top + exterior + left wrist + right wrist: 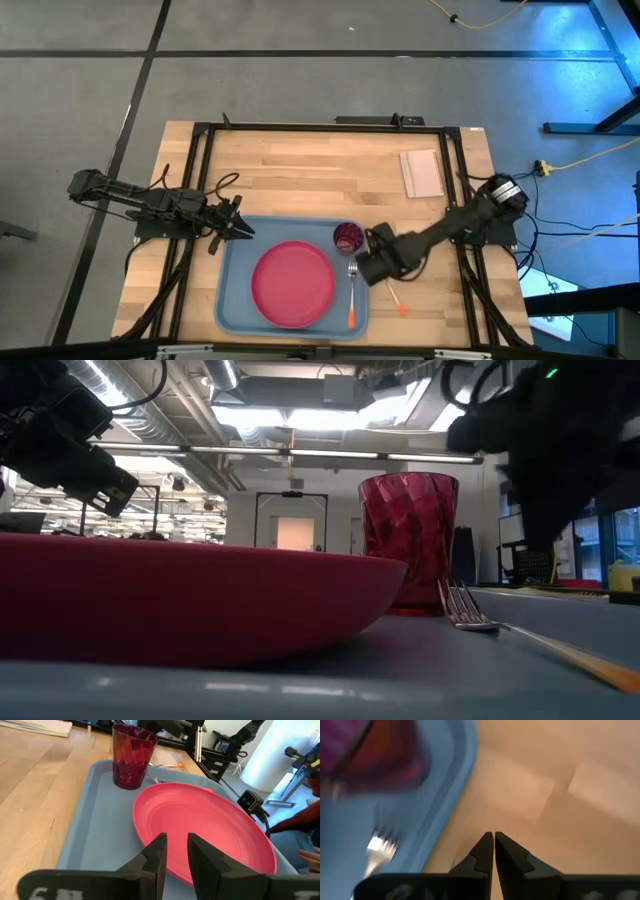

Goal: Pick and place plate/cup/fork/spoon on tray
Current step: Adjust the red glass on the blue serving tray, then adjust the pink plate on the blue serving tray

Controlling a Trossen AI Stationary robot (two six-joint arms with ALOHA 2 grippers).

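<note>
The light blue tray (232, 300) lies at the table's near middle. On it are the pink-red plate (293, 283), the dark red cup (348, 237) upright at its far right corner, and the fork (352, 295) along its right side. The spoon's orange handle (399, 303) lies on the wood right of the tray. My left gripper (247, 233) hovers over the tray's far left corner, slightly open and empty, pointing at the plate (200, 830). My right gripper (364, 266) is shut and empty at the tray's right rim (462, 780), near the fork's tines (381, 844).
A small pale sheet (422, 172) lies at the table's far right. A black frame (300, 128) borders the table top. A person sits beyond the table in the left wrist view (307, 820). Bare wood lies behind the tray.
</note>
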